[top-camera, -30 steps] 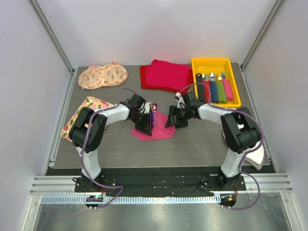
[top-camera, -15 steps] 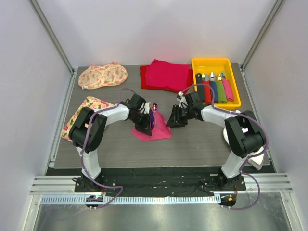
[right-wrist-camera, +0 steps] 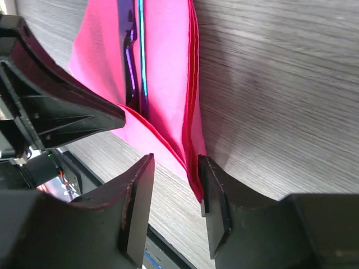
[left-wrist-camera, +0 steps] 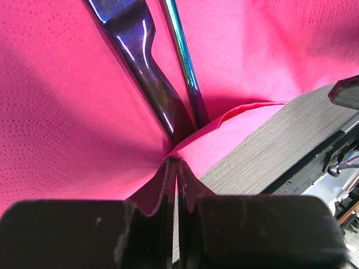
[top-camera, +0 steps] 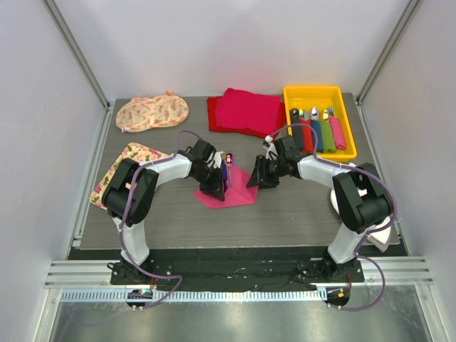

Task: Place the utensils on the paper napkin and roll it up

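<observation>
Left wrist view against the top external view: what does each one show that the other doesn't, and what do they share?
Only the left wrist: the left tool pinched shut on a fold of the paper napkin, seen close up. Only the top external: the yellow tray holding cutlery rolled in coloured napkins, the red cloth pile and the floral mats. Both: the utensils lying on the napkin.

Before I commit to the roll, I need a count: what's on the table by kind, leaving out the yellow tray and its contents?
Paper napkin: 1
Utensils lying on it: 2 visible
Red cloth pile: 1
Floral mats: 2
White item at the right edge: 1
Total: 7
</observation>
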